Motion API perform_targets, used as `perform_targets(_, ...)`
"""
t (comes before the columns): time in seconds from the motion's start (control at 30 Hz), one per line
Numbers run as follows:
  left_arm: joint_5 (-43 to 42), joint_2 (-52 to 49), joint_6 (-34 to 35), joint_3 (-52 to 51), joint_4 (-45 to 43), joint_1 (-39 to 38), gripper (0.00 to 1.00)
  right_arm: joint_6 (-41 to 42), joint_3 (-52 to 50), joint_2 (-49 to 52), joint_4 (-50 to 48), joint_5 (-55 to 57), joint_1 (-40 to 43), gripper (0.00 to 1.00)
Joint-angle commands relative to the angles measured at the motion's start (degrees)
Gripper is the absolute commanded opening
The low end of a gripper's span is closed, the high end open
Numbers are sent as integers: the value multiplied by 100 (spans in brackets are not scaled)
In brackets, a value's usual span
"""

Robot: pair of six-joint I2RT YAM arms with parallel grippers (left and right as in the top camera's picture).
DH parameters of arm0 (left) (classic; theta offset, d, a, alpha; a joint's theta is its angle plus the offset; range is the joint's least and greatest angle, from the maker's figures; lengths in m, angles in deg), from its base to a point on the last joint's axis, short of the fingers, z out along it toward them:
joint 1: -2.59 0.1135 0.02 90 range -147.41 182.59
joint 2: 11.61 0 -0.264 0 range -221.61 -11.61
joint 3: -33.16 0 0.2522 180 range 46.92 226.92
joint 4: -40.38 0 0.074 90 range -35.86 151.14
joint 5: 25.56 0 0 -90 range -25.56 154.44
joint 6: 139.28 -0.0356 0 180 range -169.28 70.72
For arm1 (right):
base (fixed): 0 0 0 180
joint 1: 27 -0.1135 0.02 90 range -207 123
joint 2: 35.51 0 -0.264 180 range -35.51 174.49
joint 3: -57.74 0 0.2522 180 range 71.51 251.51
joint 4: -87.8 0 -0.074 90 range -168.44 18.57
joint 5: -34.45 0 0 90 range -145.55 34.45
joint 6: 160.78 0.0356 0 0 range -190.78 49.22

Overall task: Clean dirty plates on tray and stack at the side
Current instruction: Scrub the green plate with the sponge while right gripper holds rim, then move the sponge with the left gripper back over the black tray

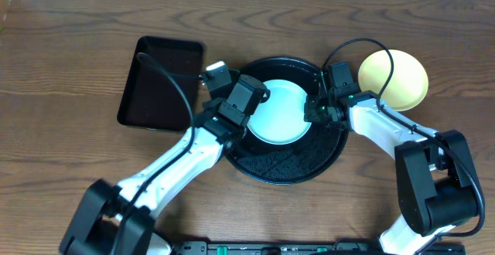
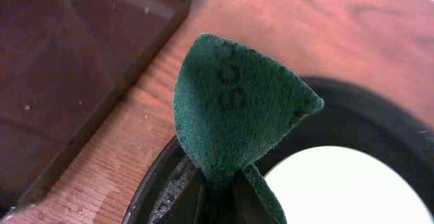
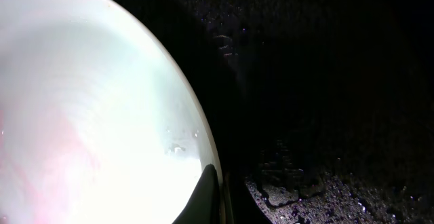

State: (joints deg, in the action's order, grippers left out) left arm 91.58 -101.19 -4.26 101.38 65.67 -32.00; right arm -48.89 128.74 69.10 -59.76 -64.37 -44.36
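Note:
A pale blue-green plate (image 1: 280, 114) lies in the round black tray (image 1: 286, 166). My right gripper (image 1: 312, 112) is shut on the plate's right rim. In the right wrist view one dark finger (image 3: 203, 198) lies over the rim of the plate (image 3: 88, 102), which shows a faint pink smear at the left, and the gripper (image 3: 215, 183) sits at that edge. My left gripper (image 1: 232, 89) hovers over the tray's upper left rim, shut on a green scouring pad (image 2: 237, 108). The pad sticks up out of the gripper (image 2: 218, 198), just left of the plate (image 2: 346, 187). A pale yellow plate (image 1: 393, 79) rests on the table to the right of the tray.
A smaller rectangular black tray (image 1: 161, 83) sits to the left of the round tray, close to my left gripper; its wall (image 2: 129, 81) shows in the left wrist view. The round tray's base (image 3: 325, 183) is rough and wet. Brown wooden table (image 1: 69, 139) lies all round.

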Motion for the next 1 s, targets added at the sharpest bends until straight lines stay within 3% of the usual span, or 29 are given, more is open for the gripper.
perform_targets(0.0,-284,306,-149,-55,109,-9,8,-52,46,50,13,-61,0,1)
perform_targets(0.17,-1071,313,-151,-55,393,-9,8,-96,122,-24,26,-44,2,1)
perform_targets(0.4,-1189,313,-151,-55,966,166,8,-173,369,-664,518,579,0,1)
perform_targets(0.67,-2100,313,-151,-55,1121,1021,7,-372,468,-1307,1056,1749,-188,1)
perform_targets(0.97,-2203,356,-476,-55,1690,2090,7,-540,470,-1440,1088,2380,-605,1)
